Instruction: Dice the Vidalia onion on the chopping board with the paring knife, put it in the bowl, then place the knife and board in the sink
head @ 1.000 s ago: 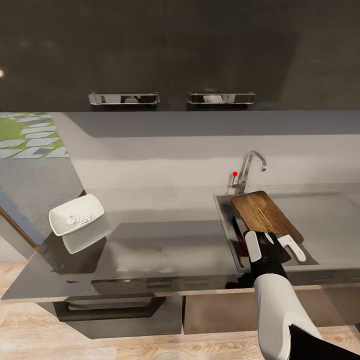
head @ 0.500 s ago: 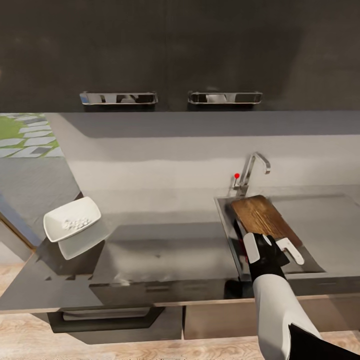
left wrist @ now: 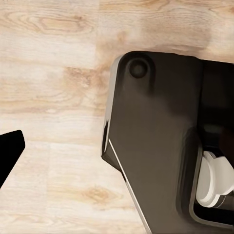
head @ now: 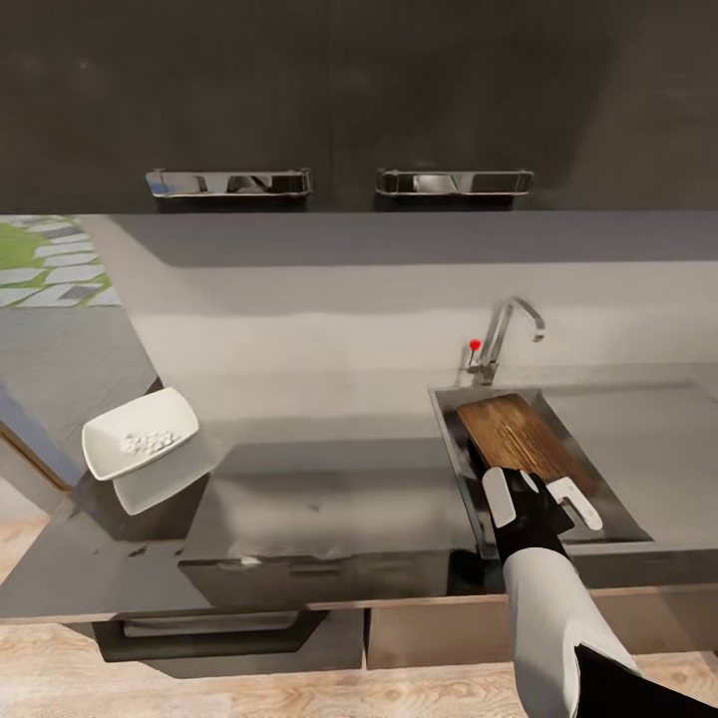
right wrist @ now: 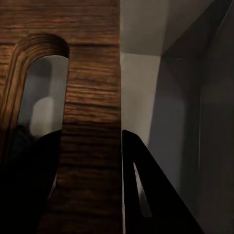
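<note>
So we're at the tail end here: the right tool (head: 534, 499) is clamped on the handle end of the chopping board (head: 519, 439), which hangs tilted over the sink (head: 451, 439), far end up toward the tap (head: 509, 334) at about 12 o'clock from the wrist. In the wrist shot the two dark fingers (right wrist: 146, 195) sit on either side of the board's edge (right wrist: 92, 122) right beside the handle slot, so that's a grip on the wood, jaws narrow around it.

Our take on doing this step well: lower the board until its far end touches the basin floor, keep it inside the rim, then let go. It's tilted and longish for that basin, so releasing high would probably let it slide or tip onto the draining side at 3 o'clock. We can't make out the knife for sure from the head view; the arm covers part of the basin.

The bowl (head: 140, 434) sits way over at 9 o'clock on the bench (head: 329, 499), with pale diced bits in it, so the onion part looks done.

View differences: the head camera gives the whole layout, but the grip itself is hidden behind the wrist. The right wrist camera shows the contact and the grey basin wall beyond the board. The left wrist camera just looks down at the wood floor (left wrist: 53, 97) and the robot's dark base (left wrist: 156, 136); a dark tip at the frame edge doesn't tell us whether the left tool is wide or closed.
</note>
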Controlling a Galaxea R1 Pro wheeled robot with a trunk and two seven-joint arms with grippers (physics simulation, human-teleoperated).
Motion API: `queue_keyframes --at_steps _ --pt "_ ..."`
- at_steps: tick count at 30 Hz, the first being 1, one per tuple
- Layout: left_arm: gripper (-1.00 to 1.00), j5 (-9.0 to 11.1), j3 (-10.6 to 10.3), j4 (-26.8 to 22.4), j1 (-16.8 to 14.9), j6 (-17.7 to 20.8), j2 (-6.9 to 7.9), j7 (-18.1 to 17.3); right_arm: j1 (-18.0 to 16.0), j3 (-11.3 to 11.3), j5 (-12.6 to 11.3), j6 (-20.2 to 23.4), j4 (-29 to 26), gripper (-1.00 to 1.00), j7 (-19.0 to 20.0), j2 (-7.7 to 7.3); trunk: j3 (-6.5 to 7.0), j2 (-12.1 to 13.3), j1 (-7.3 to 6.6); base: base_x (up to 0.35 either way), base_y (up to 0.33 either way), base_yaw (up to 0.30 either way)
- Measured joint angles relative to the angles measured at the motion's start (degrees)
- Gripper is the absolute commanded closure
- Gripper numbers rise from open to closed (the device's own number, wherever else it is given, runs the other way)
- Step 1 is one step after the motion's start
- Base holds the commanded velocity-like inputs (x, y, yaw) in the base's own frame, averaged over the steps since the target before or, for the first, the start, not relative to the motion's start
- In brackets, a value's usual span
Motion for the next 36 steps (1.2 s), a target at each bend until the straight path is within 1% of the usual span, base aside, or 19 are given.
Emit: queue_keyframes --at_steps 5,6,9,12,17,36 --pt "-1.0 0.0 0.0 0.0 0.0 0.0 0.0 0.0 0.0 0.0 -0.4 0.1 0.0 1.0 0.1 0.0 -0.46 0.0 0.0 0.213 0.0 0.0" --pt "-1.0 0.0 0.0 0.0 0.0 0.0 0.0 0.0 0.0 0.0 -0.9 0.1 0.0 1.0 0.1 0.0 -0.56 0.0 0.0 0.092 0.0 0.0" --pt "-1.0 0.0 0.0 0.0 0.0 0.0 0.0 0.0 0.0 0.0 -3.8 0.1 0.0 1.0 0.1 0.0 -0.83 0.0 0.01 0.04 0.0 0.0" --pt "-1.0 0.0 0.0 0.1 0.0 0.0 0.0 0.0 0.0 0.1 -5.1 0.1 0.0 1.0 0.1 0.0 -1.11 0.0 0.02 0.011 0.0 0.0" --pt "-1.0 0.0 0.0 0.1 0.0 0.0 0.0 0.0 0.0 0.0 -5.5 0.1 0.0 1.0 0.1 0.0 -1.57 0.0 0.01 0.002 0.0 0.0" --pt "-1.0 0.0 0.0 0.2 0.0 0.1 0.0 0.0 0.0 -0.2 -5.7 0.1 -0.1 1.0 0.1 0.0 -3.33 0.0 0.02 0.0 0.0 0.0"
